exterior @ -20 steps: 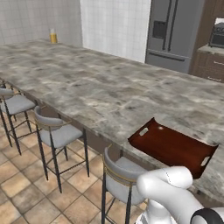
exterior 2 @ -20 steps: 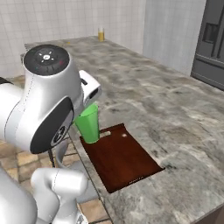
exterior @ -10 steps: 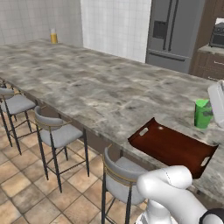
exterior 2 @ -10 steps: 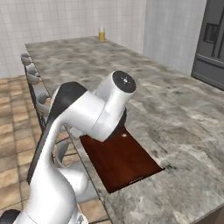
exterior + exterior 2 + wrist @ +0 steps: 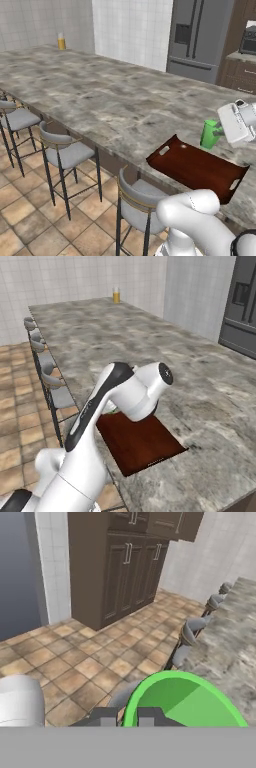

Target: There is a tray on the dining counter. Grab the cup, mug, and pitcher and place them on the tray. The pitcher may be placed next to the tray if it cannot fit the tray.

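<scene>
Carrying the small bright green tapered cup (image 5: 209,134) in the two-finger gripper (image 5: 220,131), clenched on its rim, fingertips (image 5: 150,716) straddling the wall with one inside the open mouth in the hand view. Held on its side-turned hand at about 3 o'clock in the left base view, above the far long edge of the dark red-brown rectangular wooden tray (image 5: 196,167), which lies near the stool-side edge of the grey marbled stone dining counter (image 5: 95,100). Judged to be the transport step, with the setting-down to come. To do it well: swing the wrist until the cup stands upright, base down, before lowering; bring it over the bare middle of the tray rather than the raised rim or the slot handle at 10 o'clock; descend slowly until the base sits flat, then part the fingers and lift straight up so the inner finger clears the rim without tipping the cup. Best to place it toward one end, leaving room for two more vessels. Far off at 11 o'clock on the counter, the yellow-orange cylindrical pitcher (image 5: 61,41), well apart from the tray. Grey-cushioned metal stools (image 5: 70,152) along the near edge.
</scene>
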